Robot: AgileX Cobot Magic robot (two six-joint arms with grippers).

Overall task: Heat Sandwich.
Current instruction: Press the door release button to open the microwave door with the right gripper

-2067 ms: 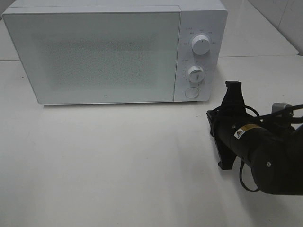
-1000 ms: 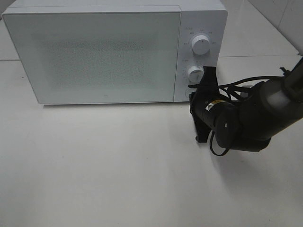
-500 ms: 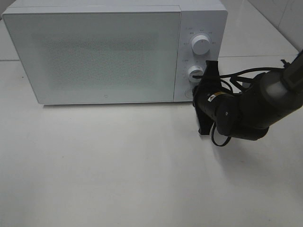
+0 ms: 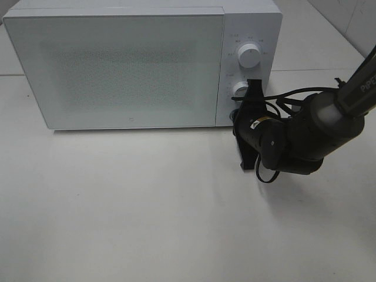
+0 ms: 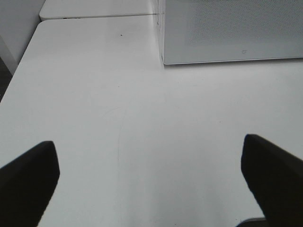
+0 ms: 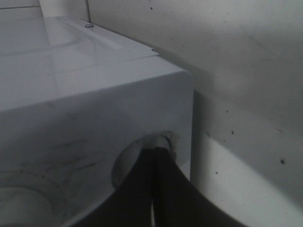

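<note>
Your right hand is fully shut, with the two fingers pressed together and nothing between them. In the right wrist view their joined tips sit at the round button, low on the control panel of the microwave. I cannot tell if the tips really touch the button or stand just in front of it. From the high camera you see the right arm reaching across from the right side. Its black wrist part covers the lower corner of the panel. The lower knob is just above it and the upper knob is free.

Your left hand is wide open and holds nothing. Its two dark fingers stand far apart over the bare white bench, in front of the left corner of the microwave. This hand does not appear in the high view.

The microwave door is closed. Its frosted, dotted front hides the inside, so you cannot tell from these views where the sandwich is.
</note>
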